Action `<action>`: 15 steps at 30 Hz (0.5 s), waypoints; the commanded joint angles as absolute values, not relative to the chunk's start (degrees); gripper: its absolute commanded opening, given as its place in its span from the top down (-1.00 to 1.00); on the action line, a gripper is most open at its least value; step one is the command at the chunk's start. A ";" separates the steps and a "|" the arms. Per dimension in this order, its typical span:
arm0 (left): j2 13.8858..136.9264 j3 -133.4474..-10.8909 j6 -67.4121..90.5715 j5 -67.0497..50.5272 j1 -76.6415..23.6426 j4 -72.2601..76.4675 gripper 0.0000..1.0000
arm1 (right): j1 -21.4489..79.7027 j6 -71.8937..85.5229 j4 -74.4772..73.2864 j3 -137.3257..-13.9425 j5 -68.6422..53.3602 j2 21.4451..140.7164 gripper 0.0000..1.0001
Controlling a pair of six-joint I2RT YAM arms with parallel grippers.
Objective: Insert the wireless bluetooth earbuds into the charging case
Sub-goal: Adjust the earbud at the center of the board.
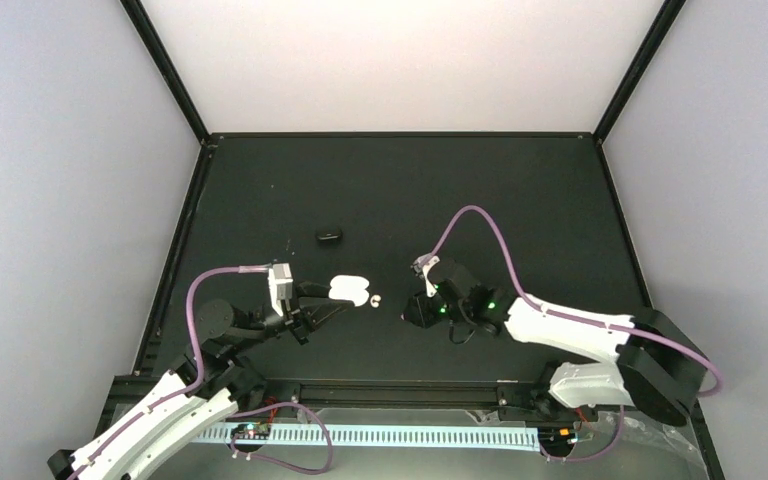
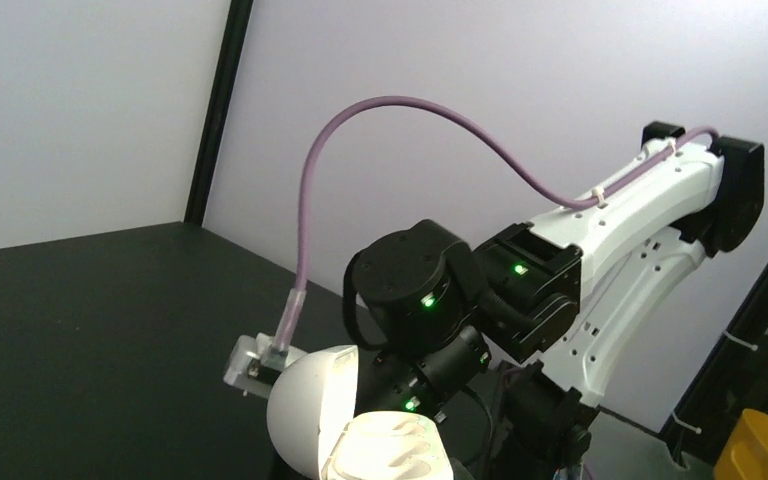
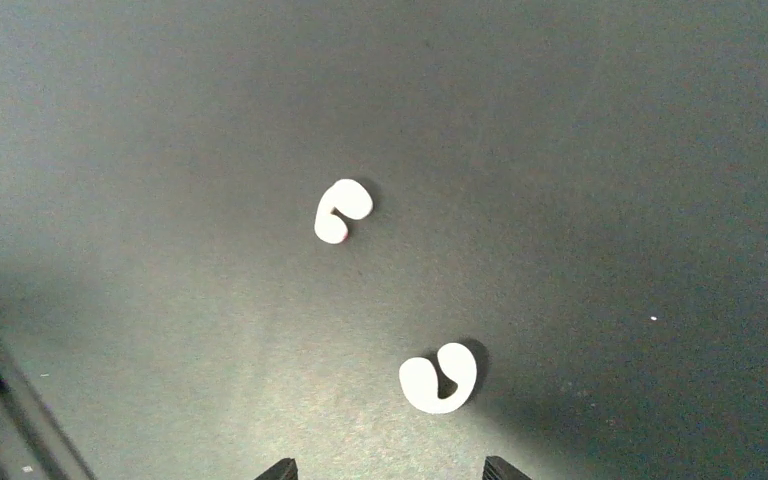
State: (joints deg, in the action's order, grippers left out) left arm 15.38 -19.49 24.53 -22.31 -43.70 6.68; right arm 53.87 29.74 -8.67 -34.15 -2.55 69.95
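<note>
Lying loose on the black worktop (image 3: 610,150) are two glossy white curled buds. The first white earbud (image 3: 341,210) sits pretty much dead centre in the right wrist view. The second white earbud (image 3: 439,378) is off at its 5 o'clock, clearly apart from it. That second one is right above the gap of the right pincer (image 3: 390,470). Its two dark tips poke in at 6 o'clock of the frame, spread wide, with nothing between them and touching neither bud.

From the top camera I can only make out one white bud. It's just beside the charging case (image 1: 348,289), at the case's 4 o'clock. The case is white and flipped open. In the left wrist view it fills the 6 o'clock edge, domed lid on the left and moulded inner tray on the right. Can't tell what's in the wells from here.

The left pincer (image 1: 322,302) comes at the case from about 8 o'clock and is pressed together on it, pinching its near side. Its own fingers don't show in the left wrist picture.

Further out there's a small black object (image 1: 329,236) at the case's 11 o'clock, well apart, too small to say what it is. The right arm (image 2: 620,220) is white, with green lights lit near the wrist. A purple cable (image 2: 400,110) loops over it.
</note>
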 commanded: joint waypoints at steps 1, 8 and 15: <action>14.75 -22.08 21.49 -21.51 -43.87 2.58 0.97 | 53.61 31.53 -4.30 -34.41 -1.53 75.04 0.07; 14.64 -21.56 21.34 -21.32 -43.82 2.77 0.97 | 53.53 34.65 -2.23 -33.66 2.35 78.74 0.22; 15.86 -21.62 21.30 -21.88 -43.78 3.08 0.97 | 53.22 34.85 -3.61 -34.01 4.52 81.80 0.36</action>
